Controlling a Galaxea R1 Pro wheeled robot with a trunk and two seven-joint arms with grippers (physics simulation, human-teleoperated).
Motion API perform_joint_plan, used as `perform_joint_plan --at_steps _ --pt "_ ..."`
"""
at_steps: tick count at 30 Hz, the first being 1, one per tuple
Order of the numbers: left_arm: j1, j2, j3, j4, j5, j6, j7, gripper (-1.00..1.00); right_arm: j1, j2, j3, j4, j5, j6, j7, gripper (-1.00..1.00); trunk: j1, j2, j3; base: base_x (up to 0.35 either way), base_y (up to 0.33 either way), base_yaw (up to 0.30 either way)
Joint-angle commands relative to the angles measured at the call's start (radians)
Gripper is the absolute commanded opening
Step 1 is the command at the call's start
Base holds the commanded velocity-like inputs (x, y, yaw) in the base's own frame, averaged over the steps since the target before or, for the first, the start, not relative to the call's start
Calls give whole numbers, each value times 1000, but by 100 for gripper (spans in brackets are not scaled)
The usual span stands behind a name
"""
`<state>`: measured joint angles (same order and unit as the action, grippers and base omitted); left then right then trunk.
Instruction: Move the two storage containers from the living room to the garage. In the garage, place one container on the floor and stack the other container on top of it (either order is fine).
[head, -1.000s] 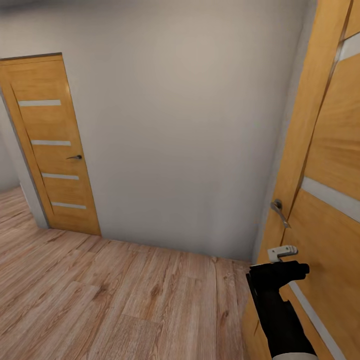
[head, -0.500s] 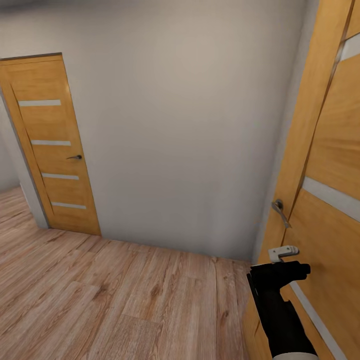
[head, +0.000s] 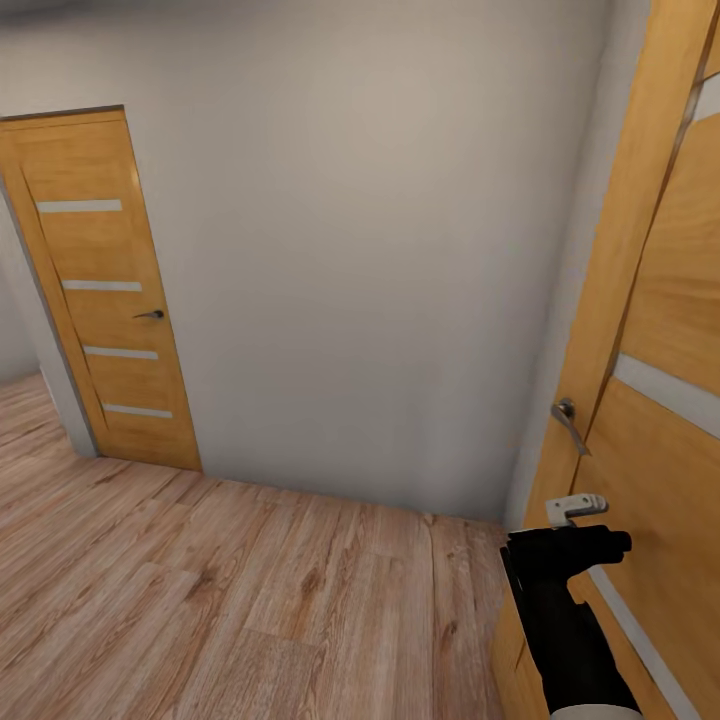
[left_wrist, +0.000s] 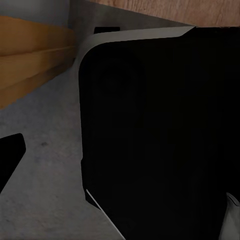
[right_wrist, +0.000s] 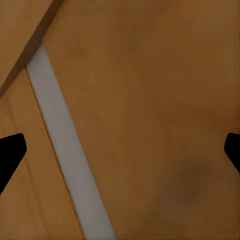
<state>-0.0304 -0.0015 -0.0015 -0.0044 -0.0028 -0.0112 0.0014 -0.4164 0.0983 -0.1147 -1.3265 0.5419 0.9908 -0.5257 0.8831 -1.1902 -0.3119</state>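
the near door (head: 670, 330) has swung slightly away since a second ago. your right gripper (right_wrist: 120, 150), fingers spread wide, presses against its panel below the handle (head: 570, 424). left fingers: can't tell. beyond, wood floor (head: 250, 590), blank wall (head: 380, 250), closed far door (head: 100, 290).

Two wooden doors are counted: one door (head: 100, 290) well to the left of the right claw (head: 572, 530), and a near door (head: 660, 330) just beside it. Four pale strips are seen on the far door. One handle (head: 568, 420) is counted just above the claw.
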Motion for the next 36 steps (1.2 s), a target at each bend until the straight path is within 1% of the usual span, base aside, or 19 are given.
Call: perform_joint_plan --at_steps 1,5,6,7,8,9,10,12,16,36 --pt "0 0 0 0 0 -1 0 100 -1 0 -6 0 9 8 -5 100 0 -1 -1 0 0 0" --pt "0 0 0 0 0 -1 0 100 0 -3 -7 0 14 8 -5 100 0 -1 -1 0 0 0" --pt "0 0 0 0 0 -1 0 100 0 -16 -7 0 14 8 -5 100 0 -1 -1 0 0 0" --pt "0 0 0 0 0 -1 0 100 0 -38 -7 0 14 8 -5 100 0 -1 -1 0 0 0" --pt "0 0 0 0 0 -1 0 100 0 -51 -7 0 15 8 -5 100 0 -1 -1 0 0 0" --pt "0 0 1 0 0 -1 0 100 0 -72 -7 0 15 8 -4 100 0 -1 -1 0 0 0" --pt "0 0 0 0 0 -1 0 100 0 -88 -7 1 15 8 -4 100 0 -1 -1 0 0 0" --pt "0 0 1 0 0 -1 0 100 0 -104 -5 1 15 8 -4 100 0 -1 -1 0 0 0" --pt "0 0 1 0 0 -1 0 100 0 -108 -3 1 16 8 -4 100 0 -1 -1 0 0 0" --pt "0 0 1 0 0 -1 0 100 0 -107 5 9 15 7 -1 100 0 -1 -1 0 0 0"
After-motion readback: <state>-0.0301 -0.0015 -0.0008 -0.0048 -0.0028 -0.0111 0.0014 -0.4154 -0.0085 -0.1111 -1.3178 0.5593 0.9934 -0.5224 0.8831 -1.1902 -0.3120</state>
